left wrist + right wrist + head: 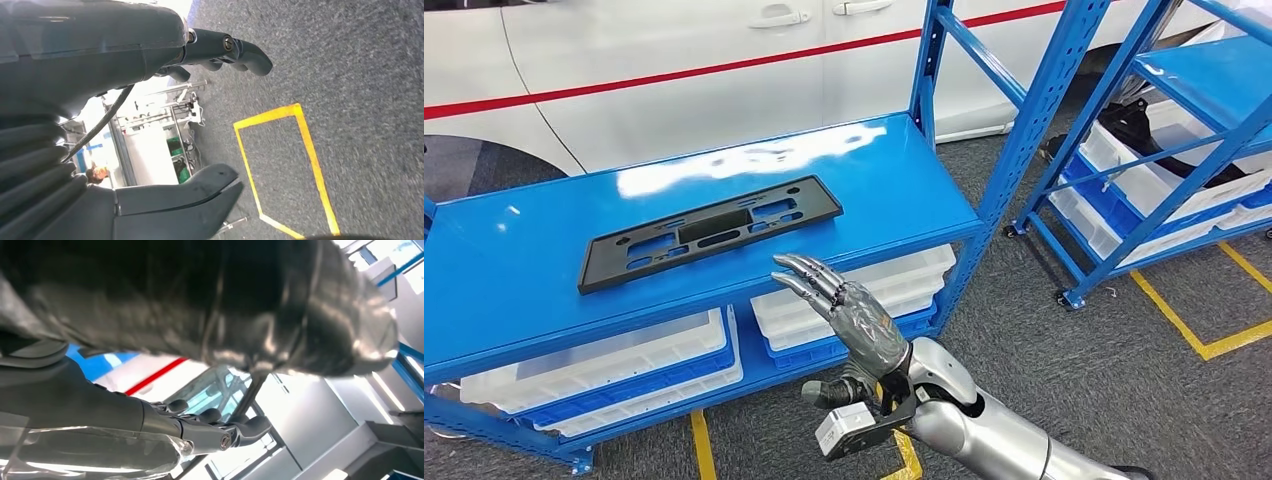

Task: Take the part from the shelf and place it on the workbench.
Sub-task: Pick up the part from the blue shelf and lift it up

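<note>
Part first: your black, slotted flat panel lies untouched on the top of the blue shelf, its long side running along the shelf and slightly slanted, well back from the front edge. Your right hand is raised in front of that edge, just below and to the right of the part, palm turned inward, fingers held straight and close together, tips near the shelf lip but apart from it; the thumb juts out sideways lower down, and the hand holds nothing. The silver forearm climbs in from the lower right. Your left hand hangs over grey carpet and a yellow floor line, thumb and fingers apart with nothing between them. White bins sit on the level below the part, and a white car stands behind the shelf.
</note>
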